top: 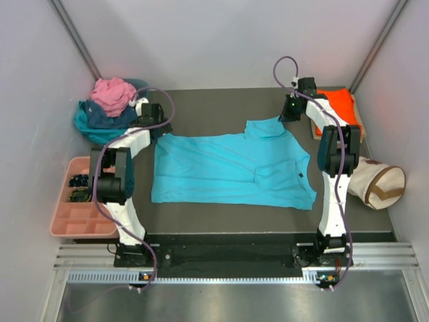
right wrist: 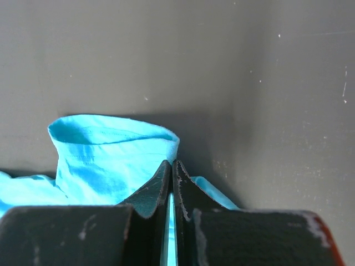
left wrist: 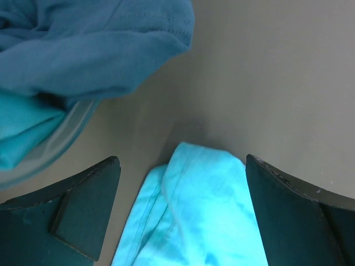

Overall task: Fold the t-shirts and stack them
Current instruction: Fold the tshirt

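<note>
A bright turquoise t-shirt (top: 228,168) lies spread on the dark mat, one sleeve sticking up at the back. My left gripper (top: 155,127) is open over the shirt's far left corner; that corner (left wrist: 199,210) lies between the fingers (left wrist: 89,205). My right gripper (top: 289,113) is shut on the shirt's far right edge (right wrist: 111,160), cloth pinched between the fingertips (right wrist: 163,177). A folded orange t-shirt (top: 338,107) lies at the back right. Pink (top: 112,94), navy and teal t-shirts (top: 100,121) are heaped in a bowl at the back left; the navy one (left wrist: 89,44) shows in the left wrist view.
A cream canvas bag (top: 375,182) with brown strap lies right of the right arm. A pink compartment tray (top: 70,215) with small dark items sits at the left. The clear bowl's rim (left wrist: 66,133) is close to my left gripper. Walls enclose the back and sides.
</note>
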Controlling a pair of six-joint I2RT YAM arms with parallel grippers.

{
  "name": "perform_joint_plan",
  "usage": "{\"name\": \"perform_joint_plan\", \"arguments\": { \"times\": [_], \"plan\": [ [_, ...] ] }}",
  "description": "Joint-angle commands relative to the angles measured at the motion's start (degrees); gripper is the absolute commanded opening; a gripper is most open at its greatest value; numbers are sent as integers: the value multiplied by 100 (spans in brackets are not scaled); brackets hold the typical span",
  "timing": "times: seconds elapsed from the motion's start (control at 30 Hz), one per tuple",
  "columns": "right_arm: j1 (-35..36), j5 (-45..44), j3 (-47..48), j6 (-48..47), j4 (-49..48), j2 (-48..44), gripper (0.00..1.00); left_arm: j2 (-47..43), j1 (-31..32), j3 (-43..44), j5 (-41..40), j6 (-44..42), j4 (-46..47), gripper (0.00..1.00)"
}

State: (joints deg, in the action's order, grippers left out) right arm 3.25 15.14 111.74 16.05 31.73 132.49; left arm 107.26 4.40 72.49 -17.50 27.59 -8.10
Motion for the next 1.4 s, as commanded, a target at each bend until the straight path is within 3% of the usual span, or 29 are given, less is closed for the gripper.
{"name": "perform_joint_plan", "arguments": {
  "times": [0.0,0.43,0.57,0.6,0.67,0.7,0.8,0.83,1.03,1.37],
  "plan": [
    [-78,104,40,-23,-123,-250,0,329,-106,353,378,-175,194,98],
    [-87,95,32,-23,-105,-214,0,901,-106,485,1134,-70,238,86],
    [-79,95,32,-32,-96,-197,0,946,-106,503,1178,-70,265,59],
    [-78,95,32,-32,-96,-197,0,946,-106,494,1178,-70,282,46],
    [-87,95,23,-23,-96,-197,0,937,-106,503,1178,-70,274,36],
    [-87,95,32,-23,-96,-188,0,945,-106,494,1161,-70,274,25],
    [-87,121,23,-23,-88,-179,0,928,-106,494,1126,-96,256,10],
    [-79,130,23,-15,-88,-162,0,919,-106,494,1091,-96,247,0],
    [-87,156,-3,-15,-96,-179,0,639,-98,433,1134,-61,133,0],
    [-79,227,-30,21,-123,-162,0,-679,-54,-375,1354,62,265,0]
  ]
}}
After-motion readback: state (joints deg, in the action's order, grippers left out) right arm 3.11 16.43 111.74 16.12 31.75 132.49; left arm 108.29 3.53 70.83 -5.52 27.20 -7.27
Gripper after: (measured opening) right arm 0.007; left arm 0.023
